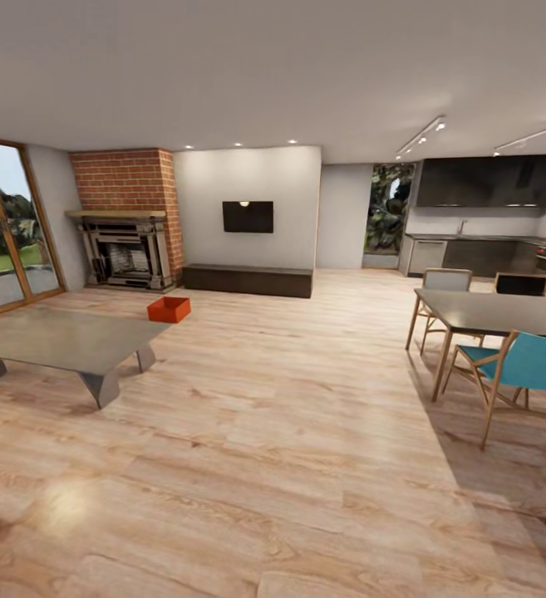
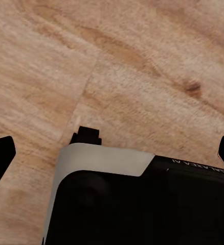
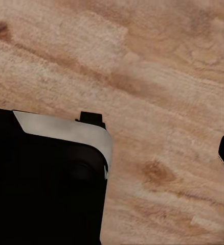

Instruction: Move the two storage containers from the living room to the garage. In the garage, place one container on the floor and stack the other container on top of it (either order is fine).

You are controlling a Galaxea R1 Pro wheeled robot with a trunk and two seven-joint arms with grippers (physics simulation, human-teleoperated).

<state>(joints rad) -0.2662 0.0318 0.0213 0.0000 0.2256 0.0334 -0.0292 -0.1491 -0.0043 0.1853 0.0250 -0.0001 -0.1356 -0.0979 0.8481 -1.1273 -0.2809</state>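
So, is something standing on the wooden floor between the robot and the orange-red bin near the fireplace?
Mostly no: bare wood-plank floor leads to the orange-red rectangular bin. The low grey table stands just left of that path.

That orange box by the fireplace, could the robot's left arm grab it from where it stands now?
Probably not. The orange container sits far across the wood floor, beyond the low table. The left wrist view shows plain planks under that arm, so the robot would likely have to drive closer first.

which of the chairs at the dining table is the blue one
The nearest chair, on the dining table's near side: it has a teal-blue seat shell on a light wood frame. The chairs on the far side are grey and dark.
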